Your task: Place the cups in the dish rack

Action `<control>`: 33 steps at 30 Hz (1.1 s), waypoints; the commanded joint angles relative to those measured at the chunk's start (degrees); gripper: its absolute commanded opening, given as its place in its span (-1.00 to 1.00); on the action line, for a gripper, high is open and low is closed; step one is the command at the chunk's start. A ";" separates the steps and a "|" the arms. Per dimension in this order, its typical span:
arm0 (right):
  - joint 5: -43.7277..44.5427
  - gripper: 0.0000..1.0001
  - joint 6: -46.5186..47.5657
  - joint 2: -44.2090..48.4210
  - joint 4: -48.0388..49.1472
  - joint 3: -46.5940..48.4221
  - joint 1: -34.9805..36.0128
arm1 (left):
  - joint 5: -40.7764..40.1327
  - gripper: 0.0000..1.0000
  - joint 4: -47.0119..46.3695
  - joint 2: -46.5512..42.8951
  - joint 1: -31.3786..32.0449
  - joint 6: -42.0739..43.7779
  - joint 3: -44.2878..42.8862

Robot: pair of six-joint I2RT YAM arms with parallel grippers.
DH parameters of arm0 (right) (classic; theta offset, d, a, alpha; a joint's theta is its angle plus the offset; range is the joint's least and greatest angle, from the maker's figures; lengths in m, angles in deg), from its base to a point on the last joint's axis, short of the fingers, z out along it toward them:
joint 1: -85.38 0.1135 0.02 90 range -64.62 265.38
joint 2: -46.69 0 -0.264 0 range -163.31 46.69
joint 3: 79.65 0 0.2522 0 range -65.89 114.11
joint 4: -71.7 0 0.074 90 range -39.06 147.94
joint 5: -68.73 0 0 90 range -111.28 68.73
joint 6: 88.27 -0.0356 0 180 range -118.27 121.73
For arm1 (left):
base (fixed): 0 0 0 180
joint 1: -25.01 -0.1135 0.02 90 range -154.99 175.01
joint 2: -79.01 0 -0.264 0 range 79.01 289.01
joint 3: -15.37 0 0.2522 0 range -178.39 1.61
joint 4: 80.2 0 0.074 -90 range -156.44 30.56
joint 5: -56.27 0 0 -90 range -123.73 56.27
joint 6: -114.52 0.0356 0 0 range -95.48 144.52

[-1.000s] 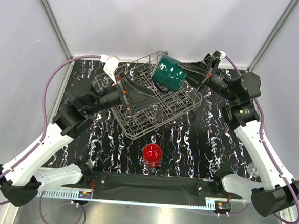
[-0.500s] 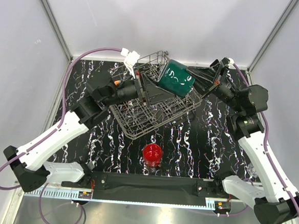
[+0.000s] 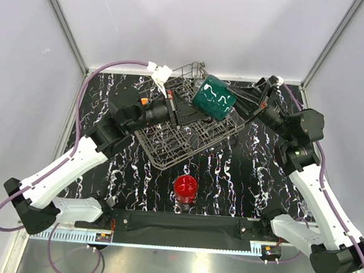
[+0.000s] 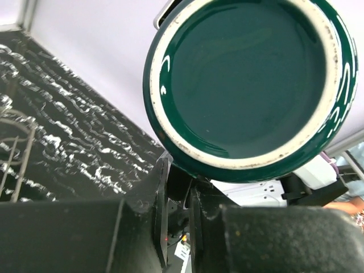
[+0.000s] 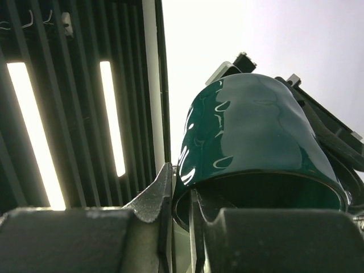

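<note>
A dark teal-green cup [image 3: 214, 97] hangs tilted over the far right corner of the wire dish rack [image 3: 168, 149]. My right gripper [image 3: 239, 103] is shut on its rim wall, one finger inside the mouth [image 5: 181, 176]. The cup [image 5: 250, 131] fills the middle and right of the right wrist view. My left gripper [image 3: 192, 106] meets the cup's base side. In the left wrist view the round base [image 4: 250, 79] sits just above my left gripper [image 4: 179, 166], whose jaws are nearly together on a dark part at the cup's lower edge. A red cup [image 3: 185, 187] stands on the table in front of the rack.
The rack lies skewed on the black marbled table top [image 3: 254, 173], and one of its wires [image 4: 17, 153] shows at the left of the left wrist view. Metal frame posts [image 3: 64, 28] and pale walls close in the back and sides.
My left gripper moved right to the green cup's base and closed from wide open. The right arm shifted the cup slightly right.
</note>
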 commanded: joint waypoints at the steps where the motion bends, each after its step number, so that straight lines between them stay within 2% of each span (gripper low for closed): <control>1: -2.51 -0.72 -14.39 1.34 5.24 -0.95 0.30 | -1.87 -1.00 -3.30 -5.05 0.78 -3.87 -0.15; 3: -2.86 -0.53 -13.68 0.99 5.15 -1.30 0.30 | -1.43 -1.00 -3.65 -6.19 0.78 -3.87 0.99; 4: -3.21 -0.31 -13.24 0.81 5.15 -1.22 0.30 | -1.25 -1.00 -3.74 -6.37 0.78 -3.87 1.34; 7: -4.18 0.13 -11.66 -0.07 4.80 -1.04 0.30 | -1.78 -1.00 -3.21 -7.08 0.78 -3.61 1.35; 9: -5.14 0.22 -10.26 -0.51 4.01 -0.87 0.30 | -2.30 -1.00 -2.17 -7.25 0.69 -2.73 0.74; 11: -5.58 0.31 -9.73 -0.69 3.31 -1.22 0.30 | -2.92 -1.00 -1.45 -6.91 0.69 -1.60 -0.75; 15: -7.51 0.47 -4.83 -0.07 -2.56 -1.83 0.30 | -5.02 -1.00 6.44 -6.20 0.69 0.95 -3.48; 23: -10.95 0.63 12.85 3.53 -29.89 -1.48 -0.66 | -22.60 -1.00 29.10 -7.43 0.17 7.81 -8.49; 25: -11.03 0.69 16.55 4.06 -35.07 -1.66 -1.10 | -26.29 -1.00 31.32 -8.39 -0.01 9.04 -8.15; 30: -11.91 0.71 18.13 5.55 -36.86 -3.24 -3.03 | -34.99 -1.00 35.98 -9.63 -0.01 12.82 -4.99; 33: -12.44 0.71 18.40 6.17 -38.18 -3.33 -3.57 | -38.60 -1.00 35.73 -8.93 -0.10 15.19 -1.91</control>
